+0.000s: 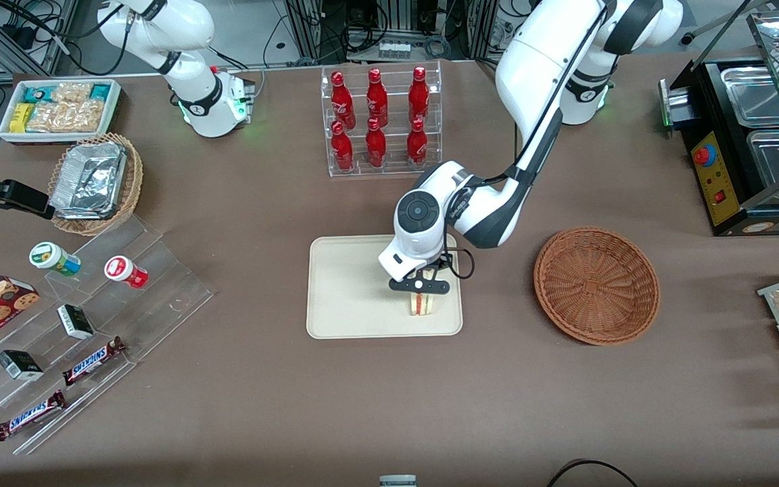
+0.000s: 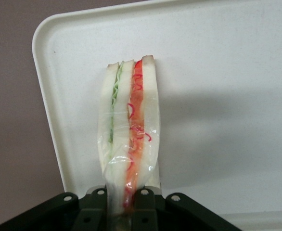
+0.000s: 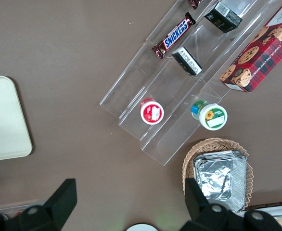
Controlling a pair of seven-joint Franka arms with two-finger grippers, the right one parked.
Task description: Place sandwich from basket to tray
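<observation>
- While the gripper [image 1: 420, 292] hung over the tray [image 1: 342, 297], its fingers [image 2: 143, 202] pinched the sandwich [image 1: 420, 304] tight.
- Sandwich and gripper were over the tray's edge nearest the basket [image 1: 596, 284], which looked empty.
- A good next move would likely be to go down slowly, let the sandwich rest on the tray, then open.
- Whether the sandwich touched the tray could not be told.
- Fingertips were in sight in the wrist view.
</observation>
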